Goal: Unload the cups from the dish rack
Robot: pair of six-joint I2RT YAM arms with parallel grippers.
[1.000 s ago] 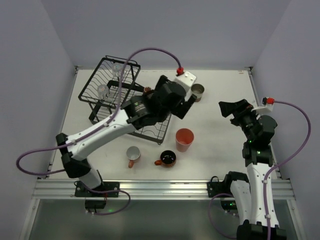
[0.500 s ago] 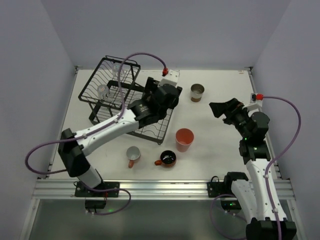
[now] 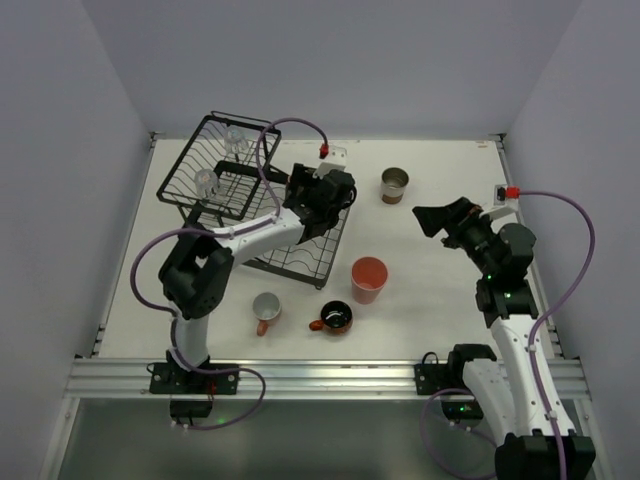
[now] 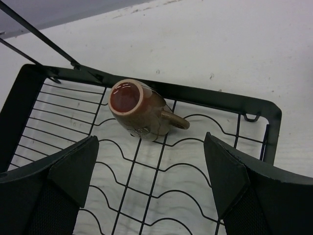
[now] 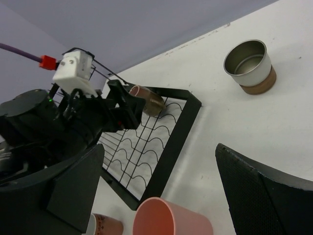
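The small brown cup (image 4: 139,110) lay on its side in the flat tray of the dish rack (image 4: 230,97), near its far edge. The left gripper (image 4: 149,147) hovered over it, jaws wide and empty. Two clear glasses (image 3: 205,182) sat in the tilted basket at far left. The cream-and-brown cup (image 3: 395,184), salmon tumbler (image 3: 368,279), grey-white mug (image 3: 265,308) and orange-red mug (image 3: 337,317) stood on the table (image 3: 440,290). The right gripper (image 5: 156,161) hung spread and empty.

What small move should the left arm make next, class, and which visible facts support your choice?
Probably advance the open left tool toward the small brown cup until its fingers straddle it, and only then close. The cup lies on its side on the dish rack grid, just ahead of the gap between the fingers, not yet inside it.
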